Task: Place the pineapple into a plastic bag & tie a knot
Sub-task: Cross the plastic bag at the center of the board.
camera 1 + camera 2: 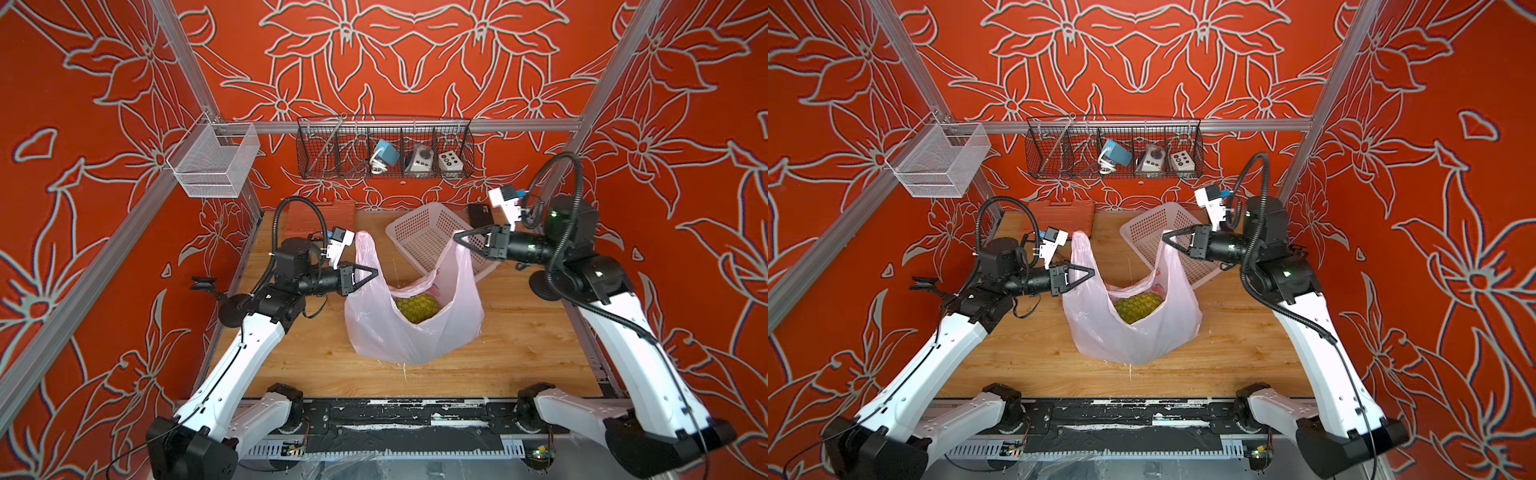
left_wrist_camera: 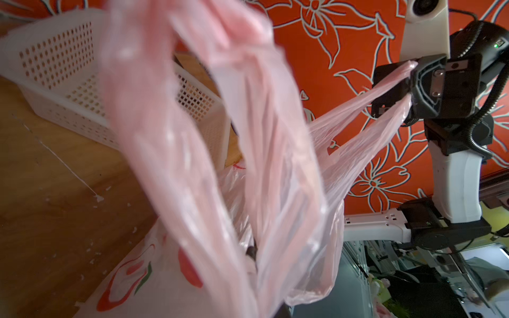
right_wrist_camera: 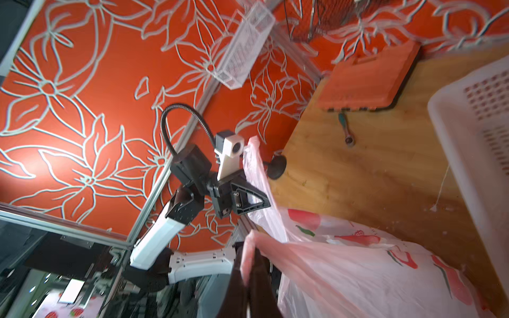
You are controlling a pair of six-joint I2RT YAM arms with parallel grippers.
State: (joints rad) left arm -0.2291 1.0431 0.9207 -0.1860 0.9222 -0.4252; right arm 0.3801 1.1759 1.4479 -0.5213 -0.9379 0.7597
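Note:
The pale-pink plastic bag (image 1: 399, 336) (image 1: 1125, 336) stands on the wooden table with its mouth pulled wide. The yellow-green pineapple (image 1: 415, 307) (image 1: 1136, 306) lies inside it. My left gripper (image 1: 374, 272) (image 1: 1090, 274) is shut on the bag's left handle, whose loop sticks up above the jaws. My right gripper (image 1: 457, 237) (image 1: 1166, 239) is shut on the right handle, higher and further back. The right wrist view shows pink film pinched in my right gripper (image 3: 249, 264). In the left wrist view the bag (image 2: 192, 137) hides my own jaws. No knot is in view; the handles are held apart.
A white perforated basket (image 1: 432, 241) lies tilted just behind the bag, under the right gripper. An orange case (image 1: 320, 216) sits at the back left and a black box (image 1: 480, 214) at the back right. A wire rack (image 1: 384, 147) hangs on the back wall.

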